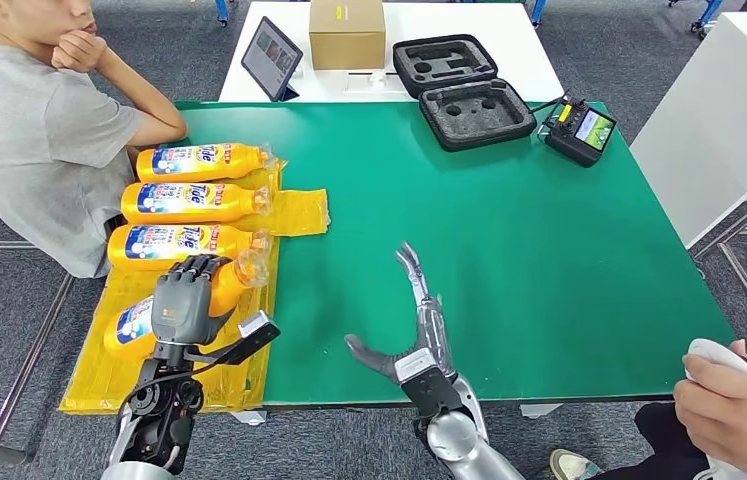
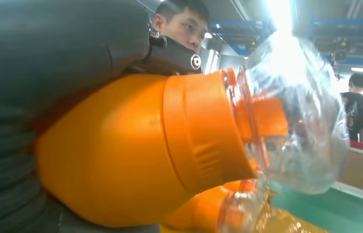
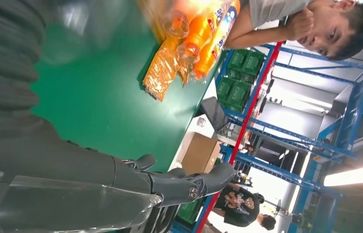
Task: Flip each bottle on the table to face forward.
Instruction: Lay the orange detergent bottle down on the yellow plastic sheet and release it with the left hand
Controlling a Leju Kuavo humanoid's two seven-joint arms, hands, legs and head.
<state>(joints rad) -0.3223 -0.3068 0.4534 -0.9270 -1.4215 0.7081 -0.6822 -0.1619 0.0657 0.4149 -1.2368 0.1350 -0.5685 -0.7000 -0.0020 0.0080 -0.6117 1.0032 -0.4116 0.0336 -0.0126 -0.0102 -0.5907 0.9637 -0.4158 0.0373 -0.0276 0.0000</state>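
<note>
Several orange Tide bottles lie on their sides in a row on a yellow plastic sheet at the table's left. The three far ones show their blue labels. My left hand grips the nearest bottle around its neck end; the bottle's orange shoulder and clear wrapped cap are seen close up in the left wrist view. My right hand is open above the green table, fingers stretched out, holding nothing.
A person in a grey shirt sits at the table's left, by the bottles. A black foam case, a controller, a tablet and a cardboard box stand at the far side. Another person's hand holds a white device at front right.
</note>
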